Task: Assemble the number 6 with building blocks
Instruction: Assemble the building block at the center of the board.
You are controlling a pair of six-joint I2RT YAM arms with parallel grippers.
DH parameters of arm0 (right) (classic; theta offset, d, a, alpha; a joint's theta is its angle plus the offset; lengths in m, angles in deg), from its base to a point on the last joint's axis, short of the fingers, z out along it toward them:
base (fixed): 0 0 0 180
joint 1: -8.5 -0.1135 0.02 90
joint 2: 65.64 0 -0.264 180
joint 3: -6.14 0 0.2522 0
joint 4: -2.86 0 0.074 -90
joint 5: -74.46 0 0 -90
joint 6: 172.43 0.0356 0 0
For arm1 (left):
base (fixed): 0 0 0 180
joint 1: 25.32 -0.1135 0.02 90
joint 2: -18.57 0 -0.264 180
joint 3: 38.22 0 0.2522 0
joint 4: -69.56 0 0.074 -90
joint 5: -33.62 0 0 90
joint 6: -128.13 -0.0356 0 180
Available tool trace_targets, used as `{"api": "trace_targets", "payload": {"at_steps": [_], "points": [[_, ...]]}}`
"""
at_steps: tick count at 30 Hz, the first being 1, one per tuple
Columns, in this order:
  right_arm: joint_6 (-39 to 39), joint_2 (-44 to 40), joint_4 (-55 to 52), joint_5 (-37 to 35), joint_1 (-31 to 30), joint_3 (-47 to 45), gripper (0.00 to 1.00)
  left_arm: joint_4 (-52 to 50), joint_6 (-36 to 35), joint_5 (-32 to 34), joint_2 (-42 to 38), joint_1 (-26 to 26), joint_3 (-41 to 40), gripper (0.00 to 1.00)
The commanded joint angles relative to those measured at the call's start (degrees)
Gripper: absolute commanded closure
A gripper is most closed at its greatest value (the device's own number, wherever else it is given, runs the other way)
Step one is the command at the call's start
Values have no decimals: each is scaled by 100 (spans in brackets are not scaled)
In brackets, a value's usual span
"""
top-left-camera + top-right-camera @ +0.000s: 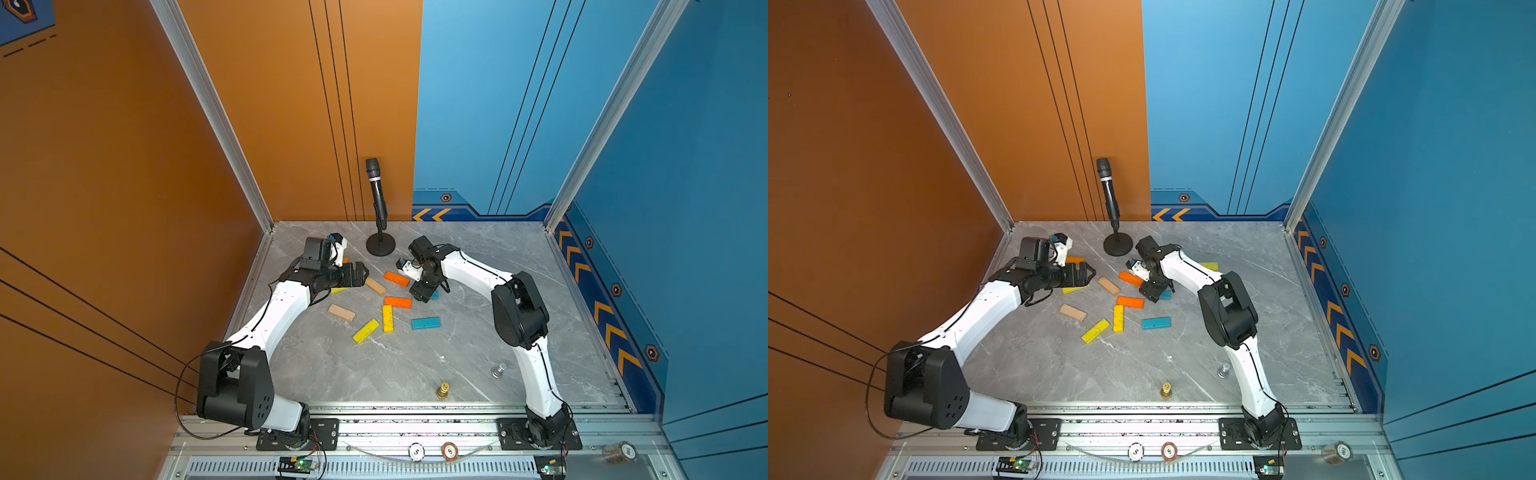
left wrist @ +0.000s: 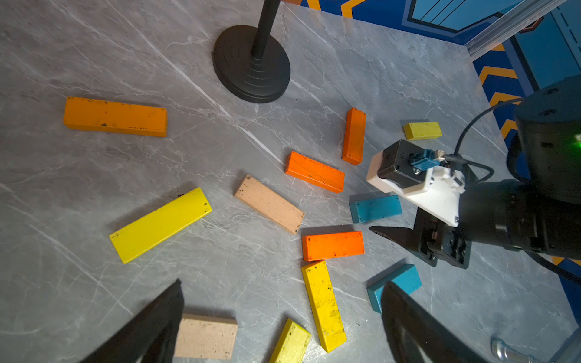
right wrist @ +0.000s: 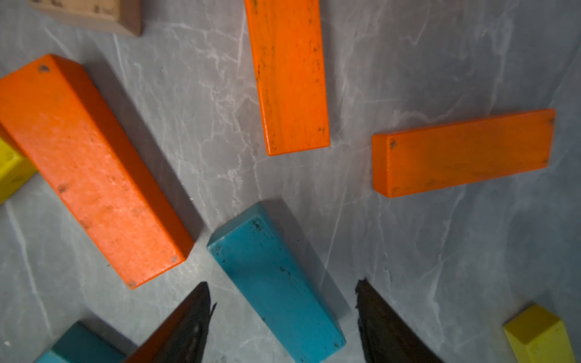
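The building blocks lie scattered on the grey marble table: orange, yellow, tan and blue. My right gripper points down over another blue block, which also shows in a top view. Its fingers stand on either side of that block, with table showing in both gaps. My left gripper hovers open at the back left with nothing between its fingers, near an orange block and a yellow block.
A black microphone stand rises at the back middle, between the two wrists. A gold chess piece and a silver one stand near the front right. One yellow block lies behind the right arm. Walls close the left, back and right.
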Motion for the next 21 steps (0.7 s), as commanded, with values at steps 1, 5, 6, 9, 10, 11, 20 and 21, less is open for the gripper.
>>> {"api": "trace_targets", "payload": {"at_steps": [1, 5, 6, 9, 10, 11, 20, 21], "points": [[-108, 175, -235, 32, 41, 202, 31, -5, 72, -131, -41, -22, 69, 2], [-63, 214, -343, 91, 57, 191, 37, -5, 72, -135, -67, -21, 69, 2], [-56, 207, -371, 119, 67, 169, 38, 4, 72, -146, -69, -21, 59, 2], [-42, 170, -408, 162, 71, 82, 39, 36, 94, -155, -70, -14, 51, 2], [-45, 165, -414, 173, 72, 55, 40, 35, 87, -164, -62, -21, 52, 2], [-56, 166, -412, 170, 80, 28, 43, 30, 98, -179, -60, -12, 56, 2], [186, 57, -537, 335, 284, -7, 59, 48, 72, -160, -96, 36, 29, 2], [287, 11, -537, 388, 345, -41, 60, 47, 71, -162, -96, 41, 30, 2]]}}
